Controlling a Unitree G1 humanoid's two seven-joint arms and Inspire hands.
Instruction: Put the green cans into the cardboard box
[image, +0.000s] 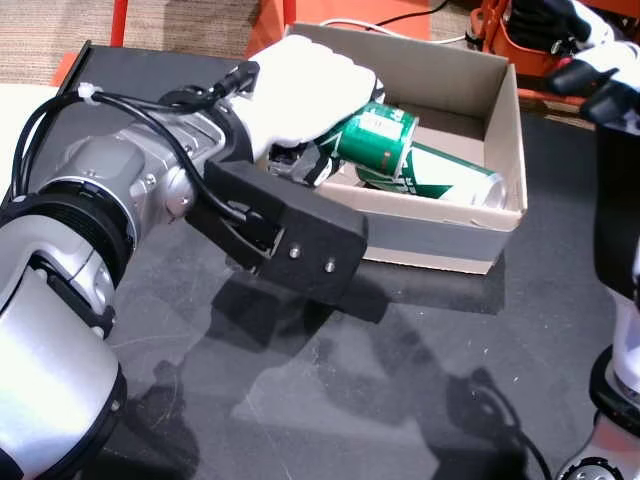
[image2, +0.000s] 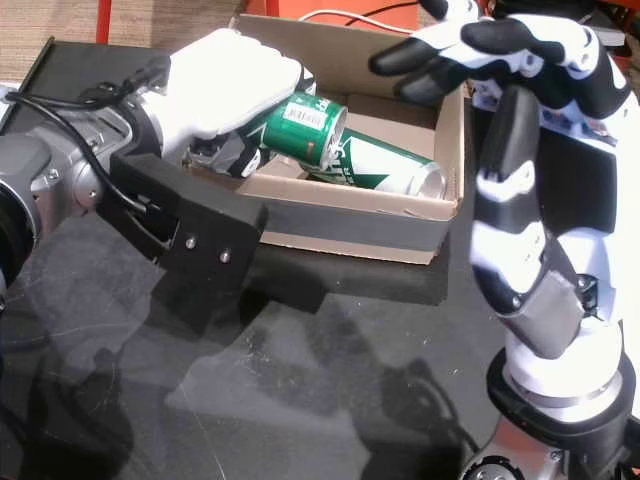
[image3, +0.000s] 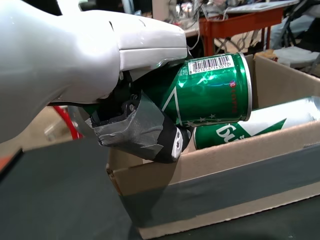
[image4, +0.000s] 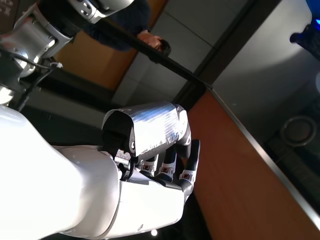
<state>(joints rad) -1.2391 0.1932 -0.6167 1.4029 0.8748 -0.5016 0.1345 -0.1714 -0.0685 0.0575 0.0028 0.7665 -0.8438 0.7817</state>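
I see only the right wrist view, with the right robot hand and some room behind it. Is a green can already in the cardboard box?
Observer: Yes. One green can lies on its side inside the cardboard box.
Operator: And the left side, does it hold something?
Observer: The left robot hand is shut on a second green can, tilted over the box's near left corner.
Operator: Is that can touching the one inside?
Observer: In the left wrist view the held can sits just above the lying one; contact cannot be told.
Operator: Where is my hand relative to the box?
Observer: The right robot hand is raised clear of the box, fingers apart, holding nothing.
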